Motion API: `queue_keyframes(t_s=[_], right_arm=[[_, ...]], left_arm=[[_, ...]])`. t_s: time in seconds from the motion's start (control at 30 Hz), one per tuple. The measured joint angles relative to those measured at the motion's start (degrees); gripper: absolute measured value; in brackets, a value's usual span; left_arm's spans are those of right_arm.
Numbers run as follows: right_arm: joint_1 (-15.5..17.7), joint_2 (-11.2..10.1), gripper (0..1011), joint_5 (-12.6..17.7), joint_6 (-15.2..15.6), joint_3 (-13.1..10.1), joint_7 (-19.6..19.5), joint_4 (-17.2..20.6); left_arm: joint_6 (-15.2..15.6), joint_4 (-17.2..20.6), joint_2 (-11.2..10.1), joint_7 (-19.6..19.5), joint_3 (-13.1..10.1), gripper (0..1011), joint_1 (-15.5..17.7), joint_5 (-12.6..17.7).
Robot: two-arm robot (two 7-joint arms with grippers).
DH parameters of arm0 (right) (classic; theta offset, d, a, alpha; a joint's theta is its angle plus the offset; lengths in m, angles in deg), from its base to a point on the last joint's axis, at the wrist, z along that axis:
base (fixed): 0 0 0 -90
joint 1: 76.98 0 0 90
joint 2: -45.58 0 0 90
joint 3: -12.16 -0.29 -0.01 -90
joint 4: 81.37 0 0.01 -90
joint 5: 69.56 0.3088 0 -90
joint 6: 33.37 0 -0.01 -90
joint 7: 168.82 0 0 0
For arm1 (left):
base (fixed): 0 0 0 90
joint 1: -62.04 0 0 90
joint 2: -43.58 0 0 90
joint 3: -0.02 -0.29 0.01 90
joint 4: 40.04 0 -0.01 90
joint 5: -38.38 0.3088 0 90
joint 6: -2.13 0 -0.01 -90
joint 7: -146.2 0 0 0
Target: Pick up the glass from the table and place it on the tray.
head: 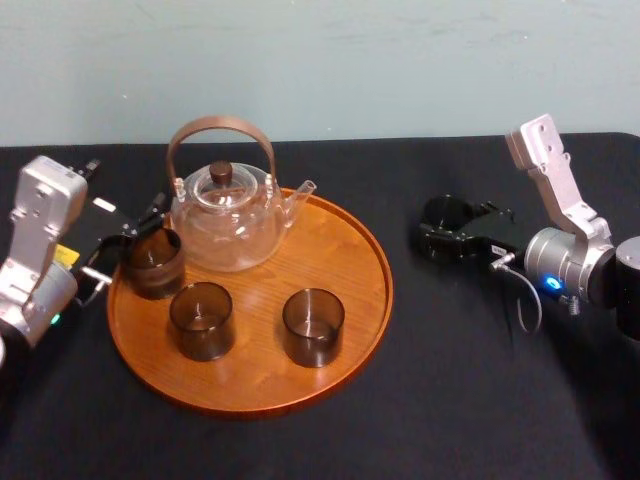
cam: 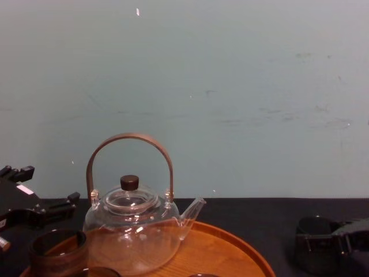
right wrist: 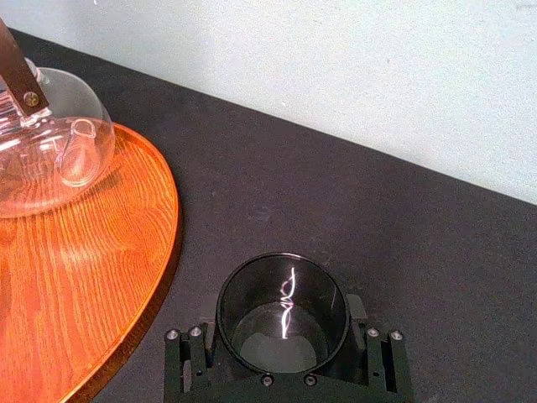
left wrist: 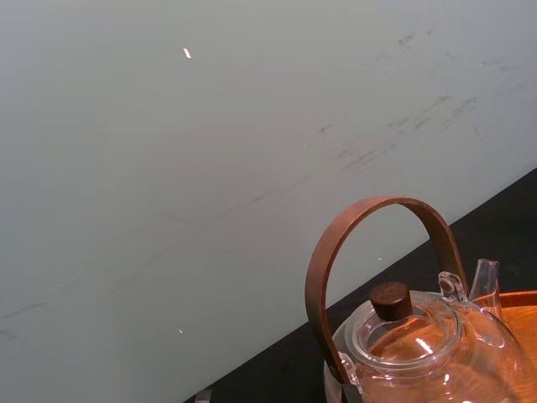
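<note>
The glass [right wrist: 284, 312] stands upright on the black counter [head: 450, 400], off the tray [head: 330, 250] at its 3 o'clock side and clear of the rim. The right gripper [head: 440, 240] reaches in from 3 o'clock, and its black fingers [right wrist: 369, 344] are pressed against the glass on both sides, pinching it. In the chest view the glass is only a dark shape low at the right, hard to make out against the gripper. On the tray, the clear teapot [head: 225, 215] sits toward 11 o'clock. Three smoky tumblers stand there too: one at 9 o'clock [head: 155, 262], one at 7 o'clock [head: 202, 320] and one at 5 o'clock [head: 313, 326]. The left gripper [head: 130, 240] is just beside the 9 o'clock tumbler at the tray's edge. It does not grip that tumbler, though dark glass and black metal merge. The left wrist view cuts off the teapot's body at the frame's edge, leaving its brown handle and lid knob.
</note>
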Motion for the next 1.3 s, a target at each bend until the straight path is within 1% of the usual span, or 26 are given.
queue_keyframes(t_s=[0.4,0.47,0.6,0.73,0.87,0.97,1.3], right_arm=[[0.2,-0.1,903,0.1,0.0,-0.1,0.2,0.3],[0.4,-0.3,903,0.2,0.0,-0.3,0.7,0.7],[0.8,-1.2,904,1.0,-0.1,-0.7,2.8,2.5],[0.5,-1.9,903,1.5,-0.7,-0.6,4.7,3.7],[-0.4,-2.5,904,1.9,-1.7,0.2,6.9,4.6],[-1.5,-2.6,904,2.1,-2.5,1.2,8.5,4.7],[-5.1,-2.0,904,2.4,-4.9,5.5,13.1,3.2]], left_arm=[[0.0,0.0,0.0,0.0,0.0,1001,0.0,0.0],[0.0,0.0,0.0,0.0,0.0,1001,0.0,0.0],[0.0,0.0,0.0,0.0,0.0,1001,0.0,0.0],[0.0,0.0,0.0,0.0,0.0,1001,0.0,0.0],[0.0,0.0,0.0,0.0,0.0,1001,0.0,0.0],[0.0,0.0,0.0,0.0,0.0,1001,0.0,0.0],[0.0,0.0,0.0,0.0,0.0,1001,0.0,0.0]])
